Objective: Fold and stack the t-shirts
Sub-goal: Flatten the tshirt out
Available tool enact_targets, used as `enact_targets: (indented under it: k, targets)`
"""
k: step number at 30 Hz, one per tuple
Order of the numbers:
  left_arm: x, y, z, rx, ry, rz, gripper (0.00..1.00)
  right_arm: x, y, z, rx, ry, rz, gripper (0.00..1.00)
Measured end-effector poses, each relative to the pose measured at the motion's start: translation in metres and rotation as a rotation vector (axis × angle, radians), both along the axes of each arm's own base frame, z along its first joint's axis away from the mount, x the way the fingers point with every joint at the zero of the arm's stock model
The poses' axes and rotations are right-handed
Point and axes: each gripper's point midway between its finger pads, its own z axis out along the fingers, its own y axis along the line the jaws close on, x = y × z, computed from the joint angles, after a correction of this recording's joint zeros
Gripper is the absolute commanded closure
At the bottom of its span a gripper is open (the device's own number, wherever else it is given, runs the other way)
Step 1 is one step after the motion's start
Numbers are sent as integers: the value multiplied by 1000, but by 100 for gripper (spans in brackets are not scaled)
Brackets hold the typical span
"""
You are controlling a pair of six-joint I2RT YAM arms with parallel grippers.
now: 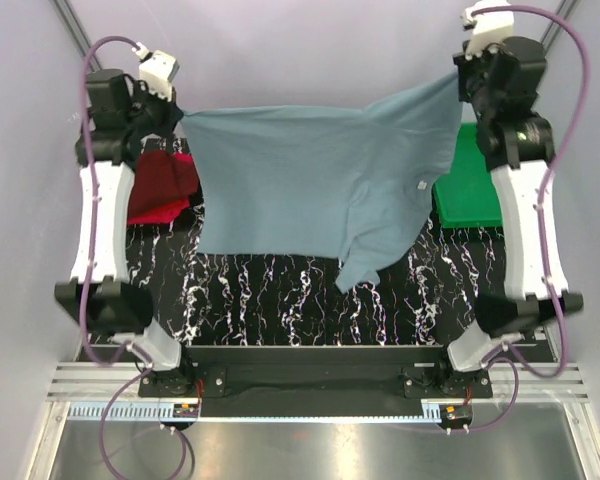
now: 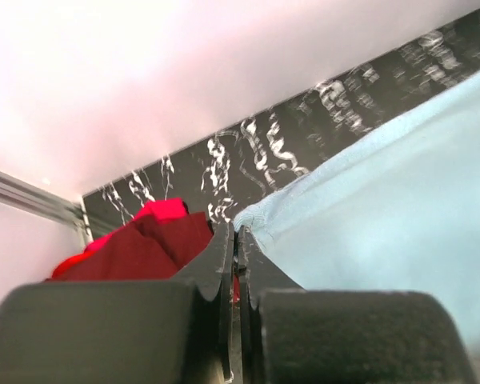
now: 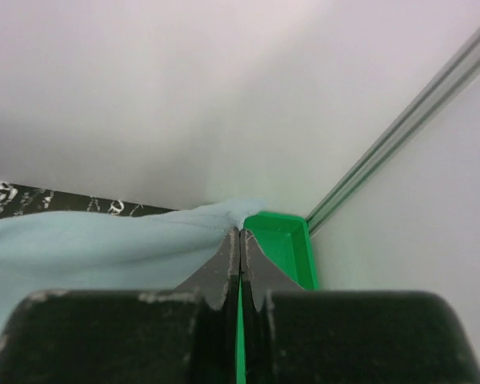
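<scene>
**Mia:** What is the left gripper (image 1: 181,118) doing?

**Ben:** It is pinching the top left corner of the grey-blue t-shirt (image 1: 310,180). Its jaws are squeezing tight on the edge of the cloth.

**Mia:** What is lying to the left of the grey-blue t-shirt?

**Ben:** A dark maroon t-shirt (image 1: 166,176) is lying there, folded. A bright red t-shirt (image 1: 152,212) is peeking out from under it. From above, the left edge of the grey-blue t-shirt is hiding a little bit of them.

**Mia:** And what is the grey-blue t-shirt doing?

**Ben:** It is hanging spread wide between the two grippers. The black table with white squiggles (image 1: 280,290) is showing below it. On its lower right side, a piece is drooping down lower than the rest. I cannot tell if the bottom edge is touching the table.

**Mia:** What is the right gripper (image 1: 461,80) doing?

**Ben:** It is pinching the top right corner of the grey-blue t-shirt. Its jaws are clamping tight on the cloth too.

**Mia:** What is lying to the right of the grey-blue t-shirt?

**Ben:** A green plastic tray (image 1: 472,190) is lying there. The grey-blue t-shirt is covering its left side.
</scene>
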Motion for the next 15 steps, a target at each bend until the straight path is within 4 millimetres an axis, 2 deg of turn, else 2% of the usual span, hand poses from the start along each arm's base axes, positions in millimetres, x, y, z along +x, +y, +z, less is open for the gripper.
enact_targets:
  k: [2, 5, 10, 13, 15]
  targets:
    - [-29, -6, 28, -1, -46, -16, 100, -31, -1, 19, 13, -28, 14, 100]
    - [-83, -14, 76, 6, -149, -43, 100, -91, -5, 55, 33, -100, 30, 100]
    - [-172, -22, 142, 34, -344, -64, 100, -205, -17, 116, 63, -279, 47, 100]
    - [-209, -26, 165, 43, -423, -68, 100, -261, -24, 143, 75, -381, 47, 100]
    - [-224, -26, 175, 46, -456, -68, 100, -295, -29, 163, 81, -456, 45, 100]
